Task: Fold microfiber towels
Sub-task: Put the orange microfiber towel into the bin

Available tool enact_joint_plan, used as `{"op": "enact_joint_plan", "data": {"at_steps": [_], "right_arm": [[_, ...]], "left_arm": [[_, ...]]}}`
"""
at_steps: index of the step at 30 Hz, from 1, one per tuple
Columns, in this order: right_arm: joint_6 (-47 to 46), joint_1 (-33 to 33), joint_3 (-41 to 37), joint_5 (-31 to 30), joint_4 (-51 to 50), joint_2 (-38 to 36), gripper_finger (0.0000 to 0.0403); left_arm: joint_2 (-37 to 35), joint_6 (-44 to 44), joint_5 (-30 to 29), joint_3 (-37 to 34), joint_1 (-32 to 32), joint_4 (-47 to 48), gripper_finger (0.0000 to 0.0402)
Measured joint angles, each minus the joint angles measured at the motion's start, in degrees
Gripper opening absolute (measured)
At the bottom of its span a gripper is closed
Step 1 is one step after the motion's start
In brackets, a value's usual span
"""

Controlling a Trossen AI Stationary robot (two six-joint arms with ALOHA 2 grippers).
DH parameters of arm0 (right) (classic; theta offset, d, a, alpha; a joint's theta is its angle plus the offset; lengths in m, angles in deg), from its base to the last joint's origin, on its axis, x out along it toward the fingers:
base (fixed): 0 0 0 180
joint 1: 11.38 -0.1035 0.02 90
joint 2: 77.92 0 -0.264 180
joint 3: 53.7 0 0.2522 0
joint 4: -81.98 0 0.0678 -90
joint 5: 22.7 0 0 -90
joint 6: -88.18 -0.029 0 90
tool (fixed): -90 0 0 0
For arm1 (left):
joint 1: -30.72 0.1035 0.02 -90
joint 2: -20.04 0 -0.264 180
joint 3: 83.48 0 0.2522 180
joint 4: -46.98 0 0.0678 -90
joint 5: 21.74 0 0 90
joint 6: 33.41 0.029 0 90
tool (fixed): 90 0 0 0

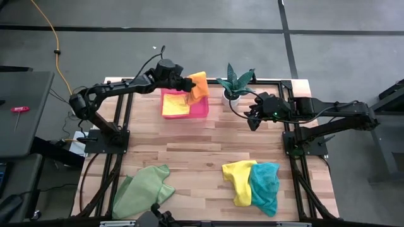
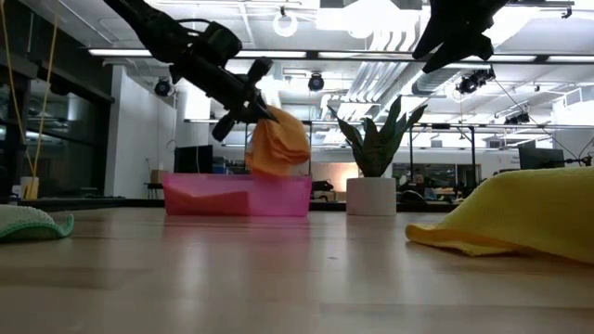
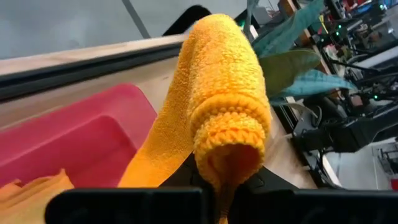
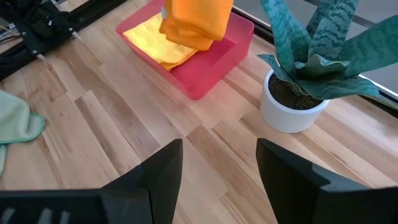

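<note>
A folded orange towel (image 1: 199, 85) hangs over the pink tray (image 1: 201, 111) at the table's far side, with my left gripper (image 1: 187, 82) shut on it. A folded yellow towel (image 4: 153, 38) lies flat inside the tray. On the near part of the table a light green towel (image 1: 144, 189) lies crumpled at the left. Another yellow towel (image 1: 238, 180) and a teal towel (image 1: 265, 186) lie side by side at the right. My right gripper (image 4: 217, 167) hovers open above the bare table beside the potted plant. My left gripper pinches a thin edge of the orange towel's upper end (image 3: 229, 163) between its two fingers. The fingers come slanting down from the table's left side. The towel hangs below them over the tray, its lower end (image 2: 275, 167) about level with the tray's rim.
A potted plant in a white pot (image 1: 232, 94) stands just right of the tray at the far edge. Dark frame rails (image 1: 124, 120) run along the table's left and right sides. Bare wood (image 1: 202, 148) lies across the table's middle.
</note>
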Motion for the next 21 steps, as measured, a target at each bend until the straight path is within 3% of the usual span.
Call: {"op": "enact_joint_plan", "data": {"at_steps": [6,12,18,21], "right_arm": [[-0.64,0.0,-0.04,-0.05,0.0,0.0,0.0197],[-1.66,0.0,-0.04,-0.18,0.0,0.0,0.0197],[-1.68,0.0,-0.04,-0.17,-0.02,0.0,0.0197],[-1.68,0.0,-0.04,-0.16,-0.01,0.0,0.0197]], "left_arm": [[0.41,-1.43,0.09,0.02,-0.85,-1.11,0.0003],[5.14,-3.48,1.02,0.02,-1.35,-0.89,0.0003],[8.52,-10.22,8.26,0.0,-1.2,-7.4,0.0003],[8.11,-8.78,9.59,0.0,-1.25,-5.83,0.0003]]}}
